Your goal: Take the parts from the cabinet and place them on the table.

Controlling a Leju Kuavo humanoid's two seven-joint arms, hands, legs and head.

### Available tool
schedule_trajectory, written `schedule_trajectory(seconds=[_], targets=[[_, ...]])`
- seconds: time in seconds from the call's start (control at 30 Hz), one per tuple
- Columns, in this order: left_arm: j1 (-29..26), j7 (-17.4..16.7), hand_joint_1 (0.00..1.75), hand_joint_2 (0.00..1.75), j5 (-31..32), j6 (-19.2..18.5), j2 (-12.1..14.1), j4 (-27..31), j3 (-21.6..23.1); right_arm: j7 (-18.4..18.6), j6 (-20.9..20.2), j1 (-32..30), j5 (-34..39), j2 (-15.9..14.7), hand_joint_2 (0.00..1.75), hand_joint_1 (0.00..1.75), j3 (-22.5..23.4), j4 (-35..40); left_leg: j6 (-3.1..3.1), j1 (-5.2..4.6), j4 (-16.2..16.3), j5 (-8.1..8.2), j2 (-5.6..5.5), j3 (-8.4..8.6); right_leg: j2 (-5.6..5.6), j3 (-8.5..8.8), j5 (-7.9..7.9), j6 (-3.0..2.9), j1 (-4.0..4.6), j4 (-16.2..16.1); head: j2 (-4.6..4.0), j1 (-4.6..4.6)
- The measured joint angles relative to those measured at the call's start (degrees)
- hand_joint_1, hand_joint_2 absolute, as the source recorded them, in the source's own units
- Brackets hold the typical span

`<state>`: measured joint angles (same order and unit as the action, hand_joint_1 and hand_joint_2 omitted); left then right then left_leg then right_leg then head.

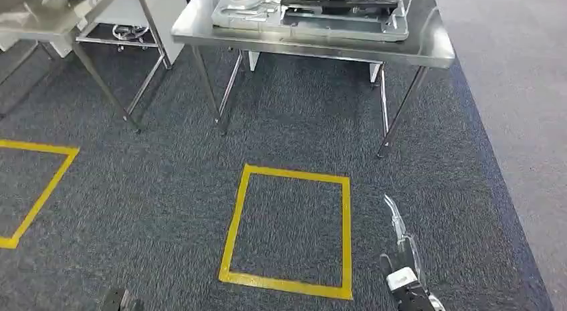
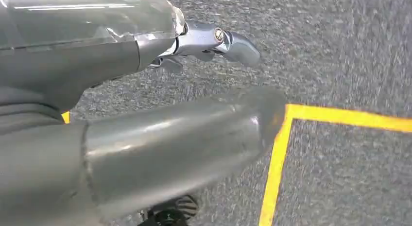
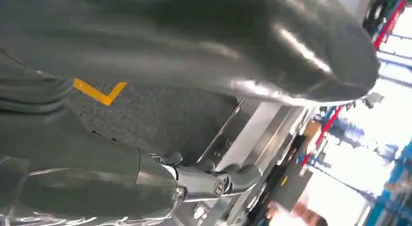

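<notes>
Robot stands on grey carpet facing a steel table (image 1: 428, 53) that carries a large grey moulded part (image 1: 314, 17), lying flat near the table's middle; a yellow floor square (image 1: 289, 227) lies between robot and table. Right hand (image 1: 404, 274) hangs low, holding nothing; left hand (image 2: 145, 138) hangs with nothing in it, fingers apart. The part looks rigid, broad and probably heavy with smooth faces, so best gripped at opposite rims or cut-outs.

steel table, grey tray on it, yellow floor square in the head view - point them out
steel table (image 1: 438, 53), head view, bare right edge of the top
grey tray (image 1: 301, 30), head view, front rim
yellow floor square (image 1: 346, 231), head view, right tape strip
</notes>
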<state>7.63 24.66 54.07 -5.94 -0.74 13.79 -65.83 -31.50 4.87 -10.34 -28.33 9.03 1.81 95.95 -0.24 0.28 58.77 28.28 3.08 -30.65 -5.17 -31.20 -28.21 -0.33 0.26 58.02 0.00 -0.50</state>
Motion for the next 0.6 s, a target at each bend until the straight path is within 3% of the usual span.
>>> schedule_trajectory(seconds=[0.07, 0.1, 0.13, 0.17, 0.23, 0.27, 0.3, 0.33, 0.4, 0.43, 0.47, 0.5, 0.57, 0.6], targets=[[-0.69, 0.13, 0.0, 0.0, 0.09, 0.15, -0.02, 0.02, 0.0, 0.0, 0.17, -0.42, -0.07, 0.04, 0.0, 0.0, 0.0, 0.46, 0.55, 0.04, -0.27, 0.19, -0.91, -0.57, -0.81, -0.01, 0.22, 0.54, -0.03, -0.07, 0.0, 0.11], [-1.0, 0.09, 0.0, 0.0, 0.35, 0.33, -0.09, 0.02, 0.0, 0.0, 0.26, -0.6, -0.09, 0.04, 0.0, 0.0, 0.02, 0.79, 1.18, 0.36, -0.81, -0.3, -1.4, -0.46, -0.79, -0.14, -0.07, 1.02, 0.0, 0.17, 0.0, 0.02], [-1.21, 0.04, 0.0, 0.0, 0.63, 0.57, -0.33, 0.02, 0.0, 0.0, 0.31, -0.8, -0.11, 0.04, 0.0, 0.0, 0.15, 0.94, 1.63, 0.44, -0.89, -0.65, -1.73, -0.57, 1.66, -0.51, -1.41, 1.52, -0.4, 1.27, 0.0, 0.22], [-1.2, -0.15, 0.0, 0.0, 1.01, 0.72, -0.33, 0.02, 0.0, -0.02, 0.35, -1.1, -0.11, 0.07, 0.0, 0.0, 0.26, 1.03, 2.16, 0.45, -0.87, -1.02, -2.13, -1.0, 3.59, -1.78, -4.01, 1.67, -0.46, 4.29, 0.0, 0.33], [-1.31, -0.28, 0.0, 0.0, 1.16, 0.76, -0.5, 0.02, 0.0, 0.0, 0.37, -1.86, -0.13, 0.07, 0.0, 0.0, 0.33, 0.98, 2.47, 0.3, -0.81, -1.58, -3.3, -1.86, 4.72, -5.55, -8.91, 1.81, -0.56, 13.22, 0.0, 0.37], [-1.47, -0.33, 0.0, 0.0, 1.16, 0.76, -0.55, 0.02, 0.0, 0.0, 0.37, -2.06, -0.13, 0.07, 0.0, 0.0, 0.33, 0.98, 2.44, 0.21, -0.72, -1.85, -3.89, -2.28, 4.82, -6.97, -10.02, 1.79, -0.55, 16.57, 0.0, 0.37], [-1.65, -0.39, 0.0, 0.0, 1.16, 0.81, -0.59, 0.02, 0.0, 0.0, 0.37, -2.18, -0.13, 0.09, 0.0, 0.0, 0.33, 0.98, 2.42, 0.16, -0.66, -2.07, -4.55, -2.6, 4.9, -7.25, -9.74, 1.7, -0.55, 17.5, 0.0, 0.35], [-1.81, -0.44, 0.0, 0.0, 1.16, 0.85, -0.61, 0.02, 0.0, 0.0, 0.37, -2.23, -0.13, 0.09, 0.0, 0.0, 0.33, 0.98, 2.35, 0.06, -0.57, -2.26, -5.28, -2.84, 4.99, -6.05, -7.97, 1.45, -0.52, 15.49, 0.0, 0.37], [-1.84, -0.44, 0.0, 0.0, 1.16, 0.9, -0.72, 0.02, 0.0, 0.0, 0.37, -2.24, -0.13, 0.11, 0.0, 0.0, 0.33, 0.98, 2.14, -0.18, -0.55, -2.59, -6.81, -2.9, 6.19, -0.75, -2.93, 0.48, -0.27, 5.99, 0.0, 0.43], [-1.84, -0.44, 0.0, 0.0, 1.18, 0.9, -1.0, 0.02, 0.0, 0.0, 0.39, -2.22, -0.13, 0.11, 0.0, 0.0, 0.37, 1.02, 2.07, -0.05, -0.57, -2.79, -7.33, -2.98, 8.94, 1.82, -1.26, -0.42, -0.2, 1.0, 0.0, 0.41], [-1.7, -0.44, 0.0, 0.0, 1.18, 0.9, -1.29, 0.04, 0.0, 0.0, 0.39, -2.28, -0.13, 0.11, 0.0, 0.0, 0.44, 1.0, 1.74, -0.45, -0.4, -2.99, -7.85, -3.26, 10.33, 2.29, -1.95, -0.82, -0.46, -0.54, 0.0, 0.24], [-1.68, -0.44, 0.0, 0.0, 1.18, 0.92, -1.27, 0.04, 0.0, -0.09, 0.39, -2.34, -0.15, 0.15, 0.0, 0.0, 0.44, 1.11, 1.36, -0.08, -0.41, -3.25, -8.58, -3.58, 9.63, 2.24, -1.62, -0.43, -0.27, -0.74, 0.0, 0.37], [-1.97, -1.0, 0.0, 0.0, 2.16, 1.63, -1.27, 0.07, 0.0, -0.09, 0.39, -2.29, -0.26, 0.28, 0.0, 0.0, 0.46, 1.18, 0.43, 0.3, -0.9, -3.88, -9.79, -3.84, 8.57, 2.15, -1.38, -0.71, 0.03, -0.81, 0.0, 0.39], [-2.21, -1.29, 0.0, 0.0, 2.58, 1.99, -1.29, 0.07, 0.04, -0.09, 0.39, -2.27, -0.26, 0.46, 0.0, 0.0, 0.52, 1.18, -0.06, -0.18, -1.1, -4.18, -10.31, -4.13, 7.88, 2.37, -0.7, -0.86, -0.57, -1.79, 0.0, 0.33]])
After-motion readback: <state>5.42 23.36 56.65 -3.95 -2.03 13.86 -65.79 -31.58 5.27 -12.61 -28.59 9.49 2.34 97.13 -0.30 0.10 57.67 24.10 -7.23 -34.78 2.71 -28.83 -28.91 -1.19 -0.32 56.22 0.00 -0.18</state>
